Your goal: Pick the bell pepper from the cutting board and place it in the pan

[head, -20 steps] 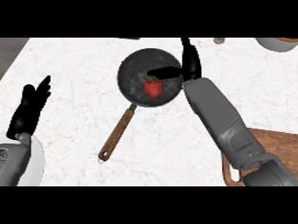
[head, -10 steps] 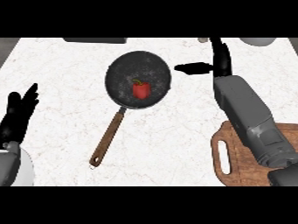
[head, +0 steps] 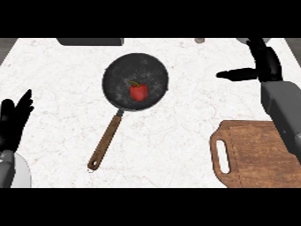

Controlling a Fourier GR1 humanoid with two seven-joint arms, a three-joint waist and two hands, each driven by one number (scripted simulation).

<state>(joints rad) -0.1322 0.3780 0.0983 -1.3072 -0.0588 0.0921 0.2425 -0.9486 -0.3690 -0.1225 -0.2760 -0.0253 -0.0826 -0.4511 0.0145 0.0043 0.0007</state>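
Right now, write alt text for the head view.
A red bell pepper lies in a dark pan on a white counter. The right hand is open beside the pan, the left hand rests open at left, cutting board at lower right.

Kitchen. White marble counter (head: pixel 178 132) carried a dark pan (head: pixel 135 81) with wooden handle left of the right hand (head: pixel 260 66), and a wooden cutting board (head: pixel 257 154) below that hand.

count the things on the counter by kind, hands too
pan: 1
bell pepper: 1, in the pan
cutting board: 1
hands: 2, left hand and right hand
plate: 1
bowl: 1
other things at the far edge: 2
total: 9
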